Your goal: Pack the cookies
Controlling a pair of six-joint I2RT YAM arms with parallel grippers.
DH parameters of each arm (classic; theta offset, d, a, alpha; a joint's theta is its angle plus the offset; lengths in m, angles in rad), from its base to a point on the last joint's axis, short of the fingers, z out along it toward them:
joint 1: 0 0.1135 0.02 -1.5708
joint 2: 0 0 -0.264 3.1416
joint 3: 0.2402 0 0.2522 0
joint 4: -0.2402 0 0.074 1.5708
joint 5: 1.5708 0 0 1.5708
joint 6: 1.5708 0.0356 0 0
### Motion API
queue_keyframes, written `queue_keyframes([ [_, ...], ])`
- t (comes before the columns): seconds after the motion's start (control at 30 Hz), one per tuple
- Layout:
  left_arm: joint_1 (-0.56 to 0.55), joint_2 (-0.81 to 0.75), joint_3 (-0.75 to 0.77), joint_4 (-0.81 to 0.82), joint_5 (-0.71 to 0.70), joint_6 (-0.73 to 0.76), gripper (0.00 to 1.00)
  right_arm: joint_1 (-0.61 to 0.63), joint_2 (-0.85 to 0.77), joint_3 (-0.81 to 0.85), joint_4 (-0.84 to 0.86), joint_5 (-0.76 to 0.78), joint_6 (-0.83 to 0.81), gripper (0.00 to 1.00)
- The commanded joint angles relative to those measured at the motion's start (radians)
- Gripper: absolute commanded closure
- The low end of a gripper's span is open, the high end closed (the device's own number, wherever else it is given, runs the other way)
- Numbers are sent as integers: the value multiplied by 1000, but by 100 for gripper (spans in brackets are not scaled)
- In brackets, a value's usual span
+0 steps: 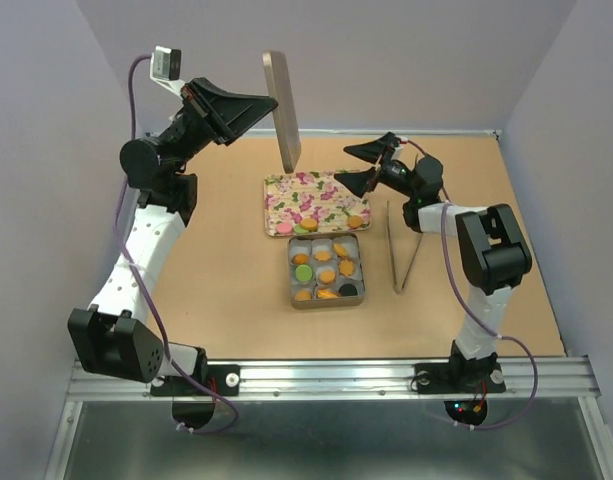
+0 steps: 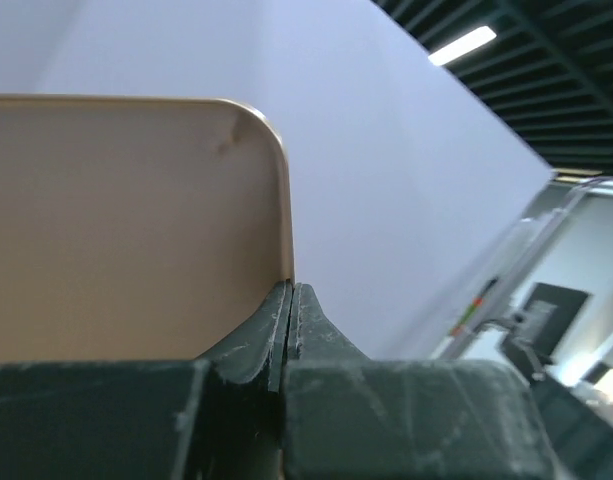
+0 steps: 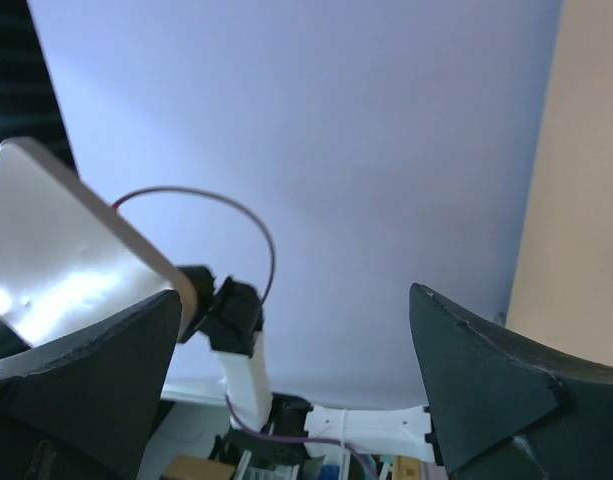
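We find the left gripper (image 1: 273,101) raised high, its jaws pinched shut on the edge of a tan lid (image 1: 282,110), which it holds on edge beyond the far left corner of the floral tray (image 1: 286,195). The left wrist view confirms it: the fingers (image 2: 276,335) meet with the lid's rim caught between them.

The right gripper (image 1: 358,166) hovers above the tray's far right corner with its jaws spread wide and nothing between them.

The cookies (image 1: 326,274) lie below both grippers and well apart from either pair of jaws. They sit in two places:
- In the open tin (image 1: 292,285), just in front of the tray, they lie in grey compartments set in a grid. They are mostly orange, with one green at mid-left and one dark at the near right. We cannot make out what the far-left cup holds.
- On the tray's near edge lies a small cluster of green, pink and orange at the left, with one orange further right.

A pair of tongs (image 1: 400,250) lies on the table (image 1: 206,300), right of the tin.
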Motion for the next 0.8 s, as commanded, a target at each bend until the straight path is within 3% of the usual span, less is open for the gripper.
queue_keyframes([
  [0.0,6,28,-27,610,14,-342,100,32,-49,147,681,4,99,0],
  [0.27,-4,113,-99,935,-118,-531,100,85,31,351,679,39,129,0],
  [0.57,-10,136,-130,1016,-179,-574,100,147,93,482,681,13,139,0],
  [0.77,-10,151,-119,1093,-212,-612,100,158,106,444,679,13,131,0],
])
